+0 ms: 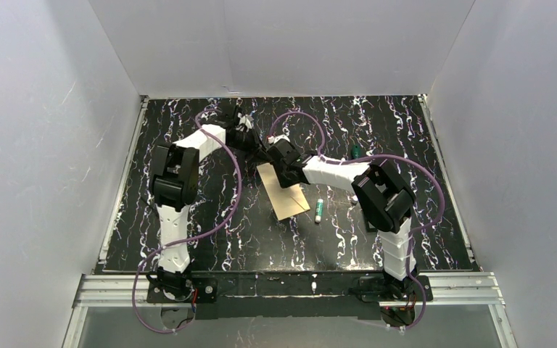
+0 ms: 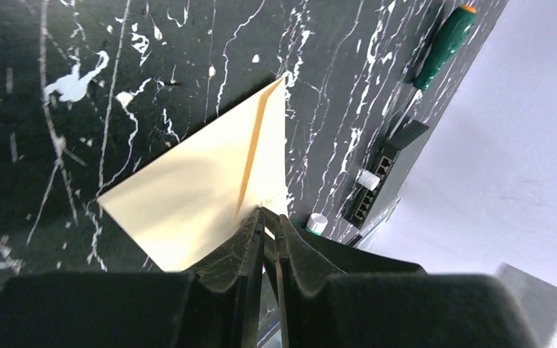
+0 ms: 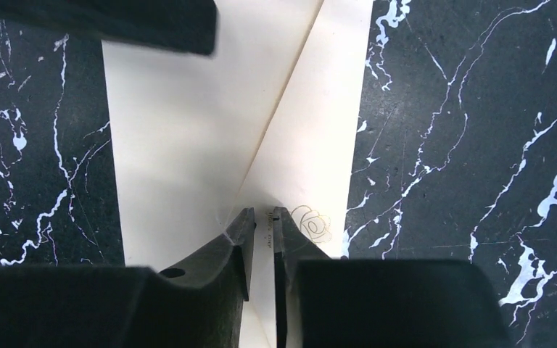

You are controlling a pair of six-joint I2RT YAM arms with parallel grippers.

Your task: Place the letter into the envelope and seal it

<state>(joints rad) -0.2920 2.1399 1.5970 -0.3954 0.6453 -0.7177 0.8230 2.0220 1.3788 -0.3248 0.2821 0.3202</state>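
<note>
I am holding my left gripper [image 2: 265, 217] and right gripper [image 3: 263, 217] narrow at the one envelope [image 3: 188, 130], lying on the table [image 1: 261, 246]. Whether either is gripping, I cannot tell. No view is showing the one letter [image 1: 292, 204].

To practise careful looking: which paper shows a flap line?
The envelope; the letter is not in view.
</note>
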